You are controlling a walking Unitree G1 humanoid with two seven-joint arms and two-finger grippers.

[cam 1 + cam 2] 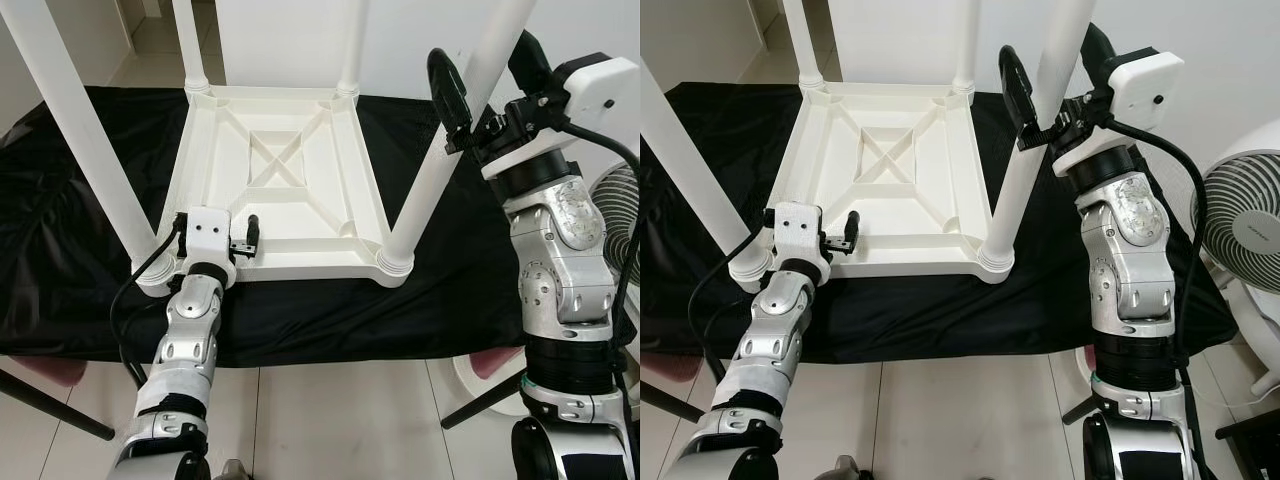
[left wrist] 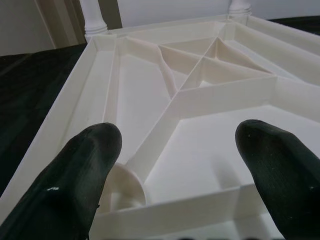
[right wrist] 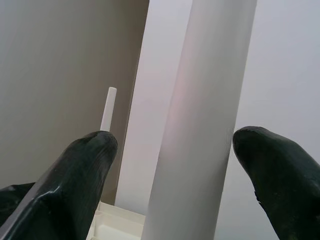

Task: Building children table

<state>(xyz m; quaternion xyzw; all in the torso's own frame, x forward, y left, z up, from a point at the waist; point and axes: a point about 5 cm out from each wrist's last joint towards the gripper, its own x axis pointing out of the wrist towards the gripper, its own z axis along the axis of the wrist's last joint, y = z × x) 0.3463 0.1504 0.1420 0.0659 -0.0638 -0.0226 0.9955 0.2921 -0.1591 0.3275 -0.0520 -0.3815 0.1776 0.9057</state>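
Between the right gripper's [image 1: 490,85] spread black fingers stood the near-right round white plastic leg [image 1: 450,150] of an upside-down white plastic children's table [image 1: 280,190]; fingers flanked the leg, contact unclear. Left gripper [image 1: 250,238] sat low at the table's near rim, fingers apart, nothing held, ribbed underside [image 2: 200,100] just ahead of them. Table lay on a black cloth [image 1: 60,230], four legs up. Beside the right arm stood a white fan [image 1: 1245,215].

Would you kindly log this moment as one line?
table: upside down on black cloth | right gripper: open around near-right leg | left gripper: open at table's near edge
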